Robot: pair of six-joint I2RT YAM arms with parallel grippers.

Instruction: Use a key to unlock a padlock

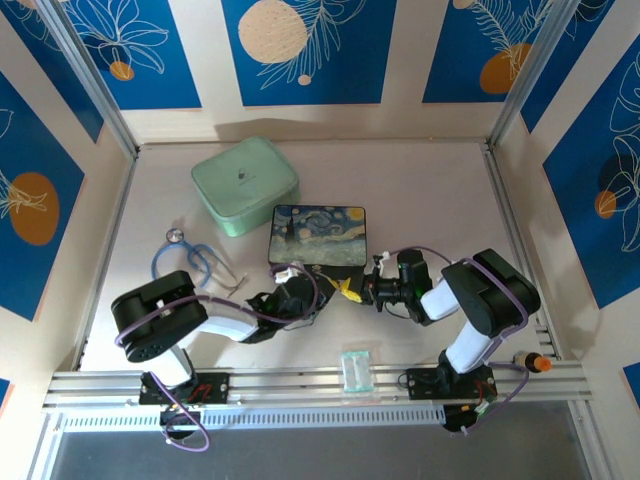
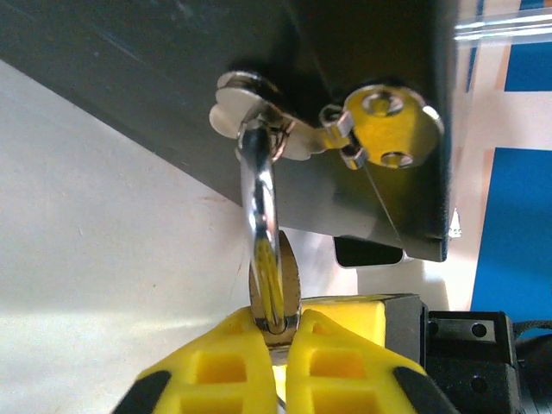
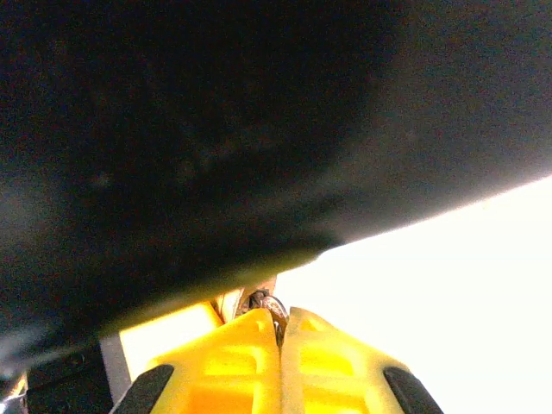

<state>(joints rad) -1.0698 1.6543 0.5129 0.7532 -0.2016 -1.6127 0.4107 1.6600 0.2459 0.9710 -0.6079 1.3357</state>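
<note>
The left pincer (image 2: 276, 326) is closed on the padlock (image 2: 291, 280) at the bottom centre of the left wrist view. Its blocky, matte yellow plastic fingertips (image 2: 216, 362) squeeze the small brass-coloured body from both sides. The padlock's thin shackle (image 2: 259, 198) is a polished, mirror-bright silver loop. It rises straight up the middle of that frame and passes through the box's clasp (image 2: 259, 108), a stack of flat, rounded silver plates. Just to the right of the clasp sits a round metal disc (image 2: 390, 125) with two rivets, tinted yellow by reflection.

The padlock hangs against the dark, smooth front wall of the painted box (image 1: 320, 232), a flat rectangle with a swirling blue-and-yellow lid at the centre of the top view. The pale, slightly glossy surface (image 2: 103, 224) lies below it.

The right pincer (image 3: 280, 321) is pressed shut at the bottom centre of its wrist view. A tiny sliver of greyish metal, what looks to be the key (image 3: 266, 304), pokes out at the tips — it is blurred, under the box's dark wall.

In the upper left of the top view are a rounded mint-green case (image 1: 245, 185) and a blue-tubed stethoscope (image 1: 190, 262). A clear rectangular packet (image 1: 356, 370) lies at lower centre.
</note>
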